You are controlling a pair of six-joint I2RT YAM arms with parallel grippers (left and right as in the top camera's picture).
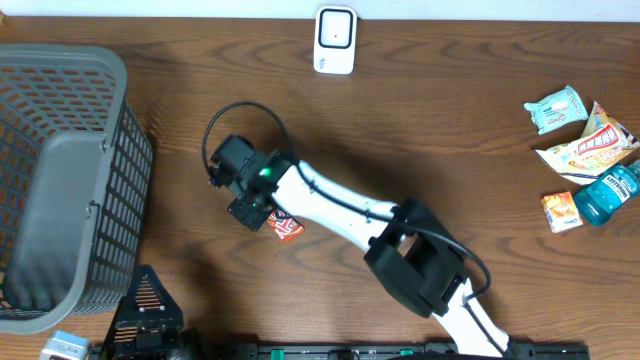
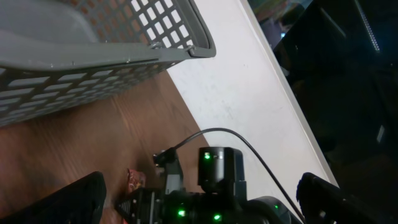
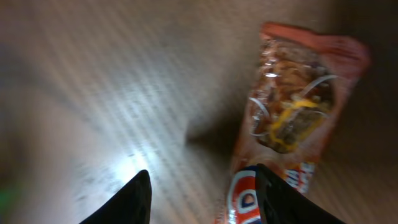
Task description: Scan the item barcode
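Nearest the overhead lens: black elbow housing of the right arm (image 1: 420,265), white links running from the near edge of the table (image 1: 450,100) up and left toward its middle. Low over the wood, right gripper (image 1: 258,212), with the snack packet (image 1: 287,227) just beside it, flat on the table, left of centre and well apart from every edge. Grey basket (image 1: 60,170) along the left edge. White scanner (image 1: 334,40) at the far edge, well apart from the snack packet. Pale packet (image 1: 553,109), white-and-orange bag (image 1: 590,148), blue bottle (image 1: 612,192) and small orange pack (image 1: 561,211) clustered at the right edge. Left gripper (image 1: 146,300) at the near-left corner, beside the basket. Next, left wrist view: left fingers (image 2: 68,202) spread wide, one at each lower corner, gripping nothing. Beyond them, basket wall, brown tabletop, green-lit wrist of the right arm and a red sliver of the snack packet beside it. Last, right wrist view: two dark fingertips (image 3: 130,199) apart, bare lit wood in the gap. Snack packet lengthwise up the right side, lower end meeting the right-hand fingertip, not clamped; touching or merely overlapping, impossible to tell.
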